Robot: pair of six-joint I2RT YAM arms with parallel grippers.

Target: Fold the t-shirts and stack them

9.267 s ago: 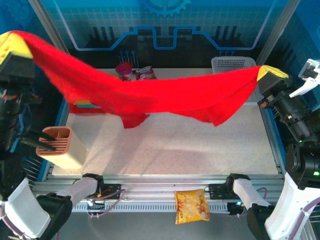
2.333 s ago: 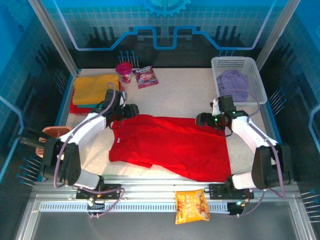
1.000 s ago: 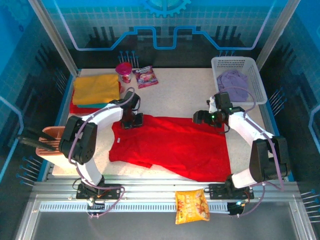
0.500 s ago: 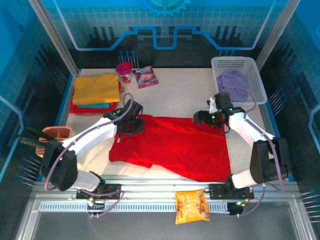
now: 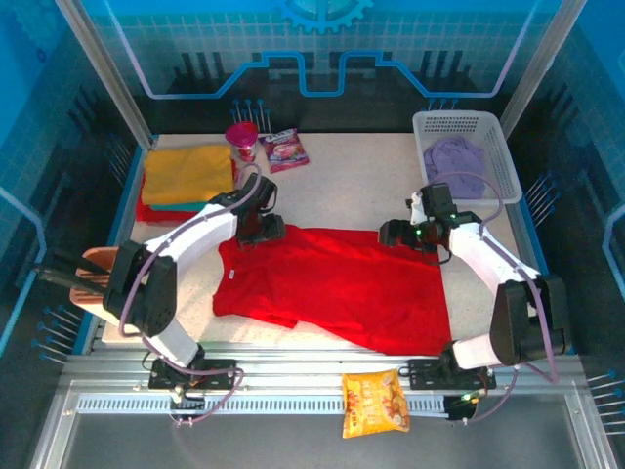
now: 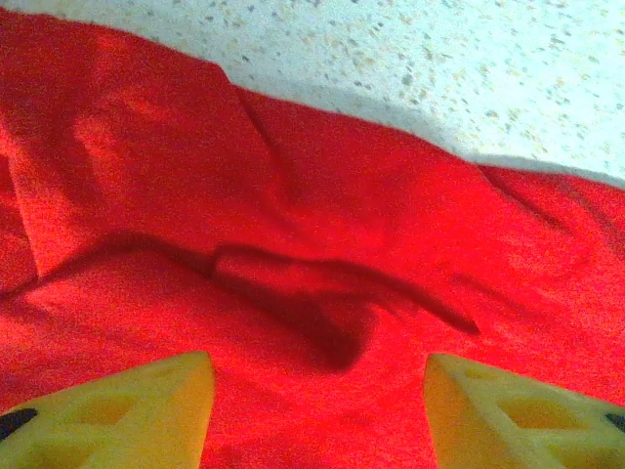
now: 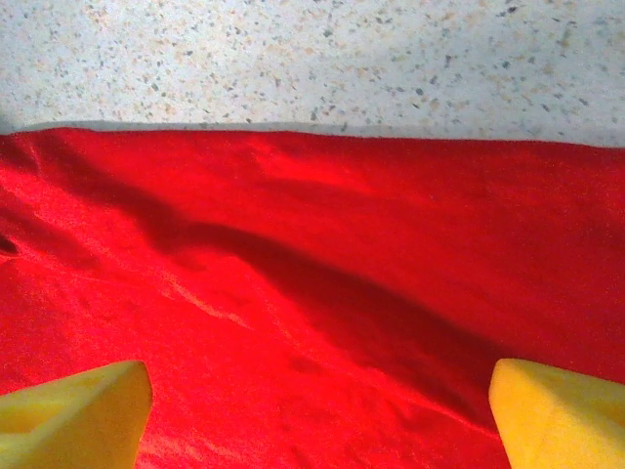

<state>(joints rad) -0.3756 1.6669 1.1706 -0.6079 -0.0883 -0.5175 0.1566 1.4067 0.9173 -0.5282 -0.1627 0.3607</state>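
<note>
A bright red t-shirt lies spread flat across the middle of the table. My left gripper hovers over its far left corner, and in the left wrist view it is open, with wrinkled red cloth below the yellow fingertips. My right gripper sits over the shirt's far right edge and is wide open above red cloth, nothing between its fingertips. A folded mustard yellow t-shirt tops a stack with a teal one at far left. A pale lilac t-shirt lies in the basket.
The white lattice basket stands at the far right corner. A pink cup and a snack packet sit at the back. A terracotta holder is at the left edge, and an orange-yellow snack bag lies on the front rail.
My left gripper has opened and let go of the red shirt's far left corner, and its arm has moved a long way down. The right gripper has also opened and moved down.
</note>
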